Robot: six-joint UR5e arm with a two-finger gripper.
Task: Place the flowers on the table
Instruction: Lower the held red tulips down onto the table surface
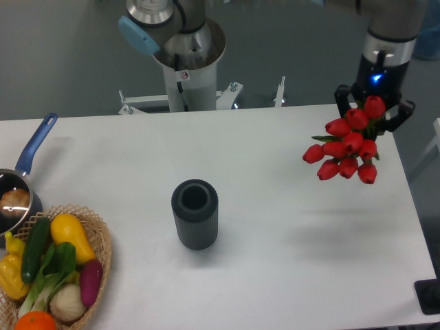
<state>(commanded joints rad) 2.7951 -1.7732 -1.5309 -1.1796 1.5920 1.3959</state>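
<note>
My end effector (373,110) pinches the flowers (348,148) above the desk (289,227). I should lower gently, then release.

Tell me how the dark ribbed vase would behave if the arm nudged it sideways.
The vase stands upright and is taller than it is wide, so a push near its rim would probably tip it. Once down, its round body would likely roll across the table. It looks empty through the open top, so it may be fairly light; a low push might just slide it.

Dark ribbed vase (194,214) upright mid-view, wicker vegetable basket (51,271) front left, blue-handled saucepan (17,189) behind it
</note>
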